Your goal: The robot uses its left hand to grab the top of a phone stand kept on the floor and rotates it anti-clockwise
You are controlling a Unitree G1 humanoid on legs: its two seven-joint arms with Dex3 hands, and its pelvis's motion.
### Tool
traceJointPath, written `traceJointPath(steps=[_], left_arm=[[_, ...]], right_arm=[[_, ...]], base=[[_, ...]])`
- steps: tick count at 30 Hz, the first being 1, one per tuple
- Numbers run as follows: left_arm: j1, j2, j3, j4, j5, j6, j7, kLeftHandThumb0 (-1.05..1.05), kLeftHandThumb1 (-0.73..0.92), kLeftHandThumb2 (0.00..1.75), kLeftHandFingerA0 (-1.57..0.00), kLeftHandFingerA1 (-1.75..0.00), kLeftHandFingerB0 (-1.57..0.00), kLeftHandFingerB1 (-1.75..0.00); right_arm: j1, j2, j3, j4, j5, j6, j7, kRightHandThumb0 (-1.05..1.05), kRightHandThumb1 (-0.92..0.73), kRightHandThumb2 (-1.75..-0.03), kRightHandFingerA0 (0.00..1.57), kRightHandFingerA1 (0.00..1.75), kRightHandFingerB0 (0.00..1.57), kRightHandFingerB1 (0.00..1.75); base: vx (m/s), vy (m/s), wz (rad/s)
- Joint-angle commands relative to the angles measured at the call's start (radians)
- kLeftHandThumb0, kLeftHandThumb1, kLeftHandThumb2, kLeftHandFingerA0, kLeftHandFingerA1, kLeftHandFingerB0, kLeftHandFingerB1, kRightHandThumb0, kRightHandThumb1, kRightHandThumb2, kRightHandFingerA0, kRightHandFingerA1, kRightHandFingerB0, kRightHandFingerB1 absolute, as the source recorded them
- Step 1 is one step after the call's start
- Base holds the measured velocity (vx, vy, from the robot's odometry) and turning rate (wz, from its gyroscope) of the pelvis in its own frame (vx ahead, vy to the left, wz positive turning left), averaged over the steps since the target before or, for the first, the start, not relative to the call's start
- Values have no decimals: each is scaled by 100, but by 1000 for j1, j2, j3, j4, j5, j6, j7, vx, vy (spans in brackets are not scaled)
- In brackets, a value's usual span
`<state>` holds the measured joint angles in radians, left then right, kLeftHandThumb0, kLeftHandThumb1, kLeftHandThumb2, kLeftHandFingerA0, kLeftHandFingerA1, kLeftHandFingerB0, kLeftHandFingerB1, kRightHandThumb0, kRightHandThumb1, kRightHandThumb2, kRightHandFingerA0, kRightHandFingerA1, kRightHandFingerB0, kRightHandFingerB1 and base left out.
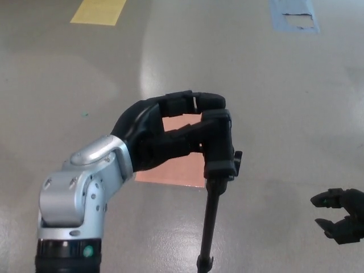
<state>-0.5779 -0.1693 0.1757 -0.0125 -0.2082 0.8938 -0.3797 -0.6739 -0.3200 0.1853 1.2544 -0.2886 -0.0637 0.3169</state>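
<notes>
A black phone stand rises from the floor on a thin pole (210, 222); its clamp head (220, 149) sits at picture centre. My left hand (176, 128) reaches in from the lower left and is shut on the clamp head, thumb and fingers wrapped round its top. The silver forearm (82, 193) slants up from the bottom left. My right hand (340, 219) hangs at the right edge, low, with its fingers apart and nothing in it. The stand's base is out of frame.
An orange-pink square mat (173, 170) lies on the grey floor beneath my left hand. A yellow floor marking (99, 11) shows at the top left and a blue patch (293, 16) at the top right.
</notes>
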Motion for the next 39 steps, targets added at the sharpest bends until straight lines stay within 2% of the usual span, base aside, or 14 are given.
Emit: traceJointPath(steps=[1,2,3,29,30,31,33,34,35,36,38,39], left_arm=[[-103,-46,121,64,-123,252,101,-20,73,62,-116,-78,-90,-66],[-105,-47,122,63,-116,257,106,-20,73,62,-116,-78,-90,-66],[-105,-52,123,59,-105,265,119,-21,73,62,-119,-76,-89,-65],[-125,-54,120,57,-143,335,174,-20,74,66,-120,-77,-92,-68],[-123,-54,117,54,-143,336,181,-20,74,67,-121,-80,-94,-68],[-119,-55,114,48,-143,332,184,-20,75,66,-120,-79,-94,-68],[-113,-55,109,42,-147,327,188,-20,75,66,-120,-79,-94,-68],[-105,-46,89,35,-145,311,176,-26,72,62,-115,-76,-83,-57],[-99,-38,74,30,-144,300,167,-26,72,62,-115,-76,-83,-57],[-91,-26,52,22,-143,283,156,-30,65,60,-103,-64,-69,-48],[-88,-20,43,18,-144,274,154,-30,65,60,-103,-64,-69,-48],[-70,16,5,7,-152,234,90,-63,53,77,-23,-44,-13,-36]], right_arm=[[-24,-23,-6,17,1,22,25,-46,-71,-80,38,50,17,38],[-24,-22,-7,18,3,24,25,-46,-71,-80,38,50,17,38],[-24,-21,-6,18,1,26,24,-38,-82,-65,43,43,21,30],[-32,-23,3,18,-9,23,26,-39,-83,-65,44,44,21,30],[-33,-23,6,17,-11,25,27,-47,-71,-81,37,49,17,38],[-33,-23,6,17,-12,26,26,-38,-83,-65,45,44,21,30],[-34,-22,6,17,-13,26,26,-38,-83,-65,45,44,21,30],[-34,-23,7,17,-14,25,27,-39,-83,-65,43,43,21,30],[-34,-24,7,17,-14,24,27,-39,-83,-65,43,43,21,30],[-36,-24,6,17,-13,24,29,-47,-71,-81,37,49,17,38],[-38,-24,4,17,-12,25,29,-47,-71,-81,37,49,17,38],[-34,-24,-2,17,-6,17,32,-45,-70,-80,38,51,17,39]], base=[[0,0,0],[0,0,0],[0,0,0],[0,0,0],[0,0,0],[0,0,0],[0,0,0],[0,0,0],[0,0,0],[0,0,0],[0,0,0],[0,0,0]])
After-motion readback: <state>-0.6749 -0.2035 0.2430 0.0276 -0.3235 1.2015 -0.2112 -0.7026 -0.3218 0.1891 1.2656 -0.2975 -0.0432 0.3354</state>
